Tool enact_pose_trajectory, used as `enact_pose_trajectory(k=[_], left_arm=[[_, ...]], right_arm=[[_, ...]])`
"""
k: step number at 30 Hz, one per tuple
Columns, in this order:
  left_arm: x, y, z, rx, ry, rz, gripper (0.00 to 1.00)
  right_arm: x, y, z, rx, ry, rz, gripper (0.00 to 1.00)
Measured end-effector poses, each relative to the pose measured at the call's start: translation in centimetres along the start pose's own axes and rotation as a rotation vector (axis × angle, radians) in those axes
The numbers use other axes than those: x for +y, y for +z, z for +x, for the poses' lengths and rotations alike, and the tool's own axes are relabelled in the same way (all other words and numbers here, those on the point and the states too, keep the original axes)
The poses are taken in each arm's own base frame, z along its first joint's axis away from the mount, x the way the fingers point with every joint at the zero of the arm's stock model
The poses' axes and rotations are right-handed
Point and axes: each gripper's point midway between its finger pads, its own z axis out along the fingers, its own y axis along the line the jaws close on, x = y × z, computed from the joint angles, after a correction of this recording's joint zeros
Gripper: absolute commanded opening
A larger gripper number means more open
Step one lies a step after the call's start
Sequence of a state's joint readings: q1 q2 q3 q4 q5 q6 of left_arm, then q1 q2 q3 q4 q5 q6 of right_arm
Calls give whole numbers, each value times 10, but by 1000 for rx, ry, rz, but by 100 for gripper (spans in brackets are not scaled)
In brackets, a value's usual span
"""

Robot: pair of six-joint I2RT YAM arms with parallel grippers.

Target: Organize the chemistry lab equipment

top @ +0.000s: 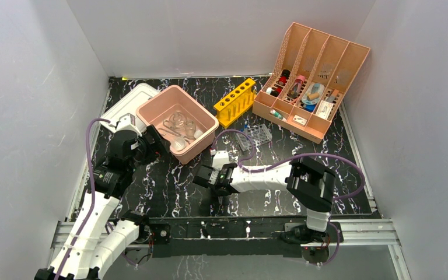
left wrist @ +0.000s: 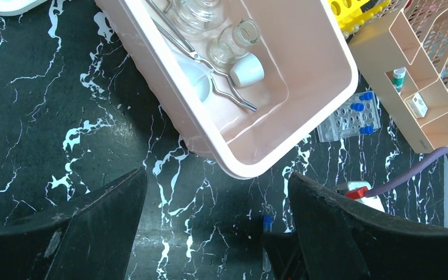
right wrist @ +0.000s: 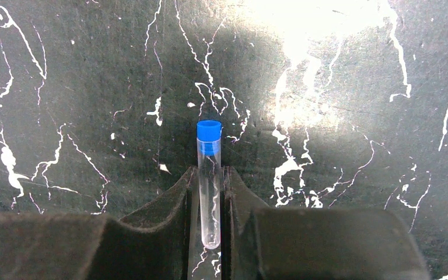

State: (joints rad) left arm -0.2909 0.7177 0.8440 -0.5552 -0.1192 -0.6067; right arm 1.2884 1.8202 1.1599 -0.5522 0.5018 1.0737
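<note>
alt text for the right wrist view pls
A clear tube with a blue cap sits between the two dark fingers of the right hand, which press its sides. Beneath is a black table with white marble veins.

A black table top (top: 169, 192) veined with white is seen across the middle of the top view, enclosed by plain pale grey walls (top: 210, 35) at left, top and right. A metal rail (top: 367, 230) is laid along the lower edge. A bright glare (right wrist: 303, 35) is cast upper centre in the right wrist view.
</note>
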Motion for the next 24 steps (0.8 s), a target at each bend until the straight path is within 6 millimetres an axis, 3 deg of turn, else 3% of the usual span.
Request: enact_pose_trajectory(k=[5,8,15,24], left_arm=[[-4,-1,2,11,0,23,91],[-11,-2,3,22,3,63,96],[-49,-9,13,49,10,308,96],[-99,-33,31,98,-41,672,97]], right_arm=[[-3,-3,-1,1,-6,4,23],[-6,-19,-11,-15,7,-25,24],[-10,-69,-64,-116,123,-195,24],[-27,-116,-121,-232,234,-369,28]])
